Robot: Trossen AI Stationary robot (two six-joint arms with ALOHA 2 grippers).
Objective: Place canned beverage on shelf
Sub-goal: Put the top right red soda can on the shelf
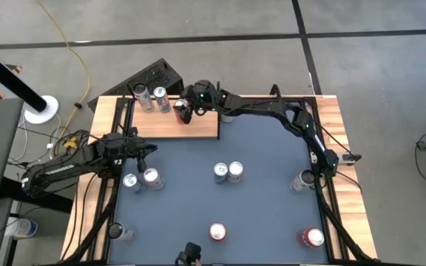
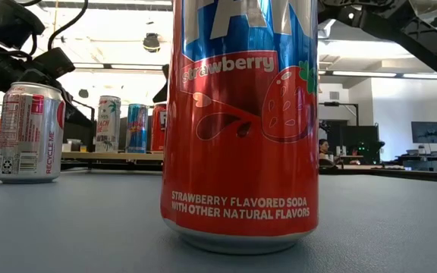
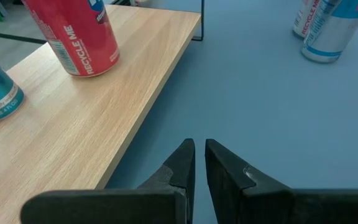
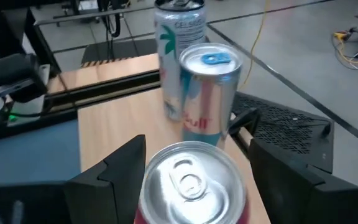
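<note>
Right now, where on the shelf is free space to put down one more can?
The shelf is bare along its front half and right end, toward the blue table. Its back-left corner is crowded: two slim cans, then the red can between the right gripper's fingers.

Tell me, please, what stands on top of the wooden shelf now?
Three cans stand on the shelf: a red can between the right gripper fingers, and two slim cans behind. The gripper partly covers the red can.

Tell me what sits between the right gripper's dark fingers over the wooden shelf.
A red can with a silver top stands between the right gripper's fingers on the light-brown shelf, shown in the right wrist view.
</note>
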